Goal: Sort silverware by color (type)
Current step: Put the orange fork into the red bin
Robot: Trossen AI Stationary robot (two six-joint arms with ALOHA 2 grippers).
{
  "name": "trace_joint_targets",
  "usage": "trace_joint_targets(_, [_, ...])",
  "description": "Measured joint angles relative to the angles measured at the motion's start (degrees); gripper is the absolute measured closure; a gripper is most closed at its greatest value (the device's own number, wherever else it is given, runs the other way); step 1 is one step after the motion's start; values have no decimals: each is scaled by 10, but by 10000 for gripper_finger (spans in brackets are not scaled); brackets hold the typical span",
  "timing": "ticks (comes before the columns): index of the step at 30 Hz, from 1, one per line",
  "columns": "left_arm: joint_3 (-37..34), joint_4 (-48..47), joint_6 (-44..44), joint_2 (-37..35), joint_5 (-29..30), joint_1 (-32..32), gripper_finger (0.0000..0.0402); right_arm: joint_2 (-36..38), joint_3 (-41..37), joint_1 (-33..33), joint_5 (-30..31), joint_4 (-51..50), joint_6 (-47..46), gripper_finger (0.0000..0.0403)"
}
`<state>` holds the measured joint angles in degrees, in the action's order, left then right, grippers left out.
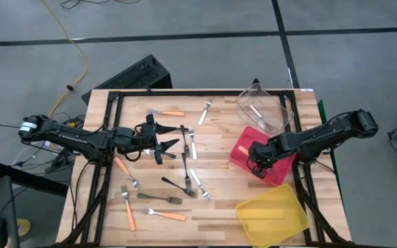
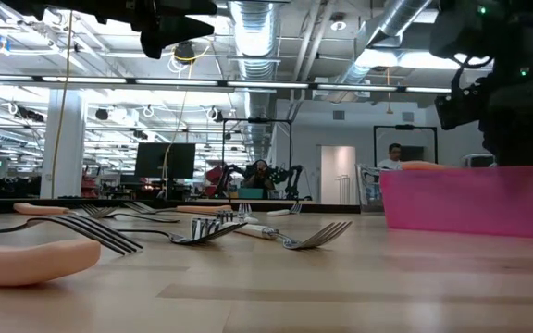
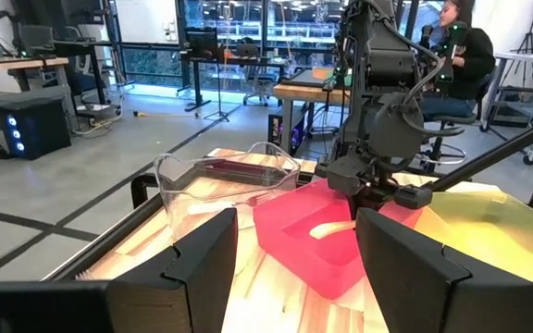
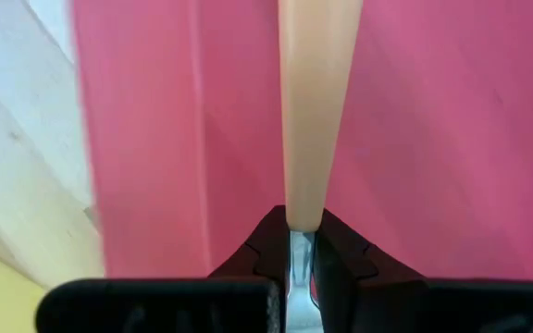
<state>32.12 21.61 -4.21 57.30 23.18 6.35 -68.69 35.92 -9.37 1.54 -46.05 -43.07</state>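
Three bins occupy the bench (image 1: pixel 219 207) between 1 and 5 o'clock in the high view: a yellow bin (image 1: pixel 273 215) at 5 o'clock, cut off by the frame edge; a red bin (image 1: pixel 240 153) at 3 o'clock, partly covered by the right arm; and a clear bin (image 1: pixel 264 110) at 1 o'clock, holding one pale fork whose outline is hard to make out through the walls.

Left gripper (image 1: pixel 163 143) hangs above the bench centre at about 9 o'clock from the red bin, jaws half open and empty. In the low view only its underside shows at the top edge.

Right gripper (image 4: pixel 302 242) sits over the red bin with jaws closed on the metal neck of an orange-handled fork (image 4: pixel 317 102). The handle points away from the wrist over the red floor; the fork's head is hidden between the jaws. In the high view the arm conceals this fork except for its handle.

Remaining forks (image 1: pixel 185 169) lie scattered from 9 o'clock through the centre: orange-handled ones (image 1: pixel 126 210) toward 7 o'clock, black ones (image 1: pixel 163 198) near 6 o'clock, pale ones (image 1: pixel 204 110) toward 12 o'clock. Several overlap, so an exact count cannot be made.

A seated person (image 3: pixel 459 51) shows beyond the bench in the left wrist view, partly hidden by the right arm.
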Motion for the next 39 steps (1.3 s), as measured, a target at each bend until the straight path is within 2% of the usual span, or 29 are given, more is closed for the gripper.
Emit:
trace_joint_targets(23, [0, 1, -4, 0, 0, 0, 196, 0, -18, -23, -2, 20, -8, 352])
trace_joint_targets(31, [0, -3, -6, 0, 0, 0, 196, 0, -56, -23, -15, 61, -30, 352])
trace_joint_targets(39, [0, -3, 0, 0, 12, 0, 196, 0, -56, -23, -17, 62, -30, 335])
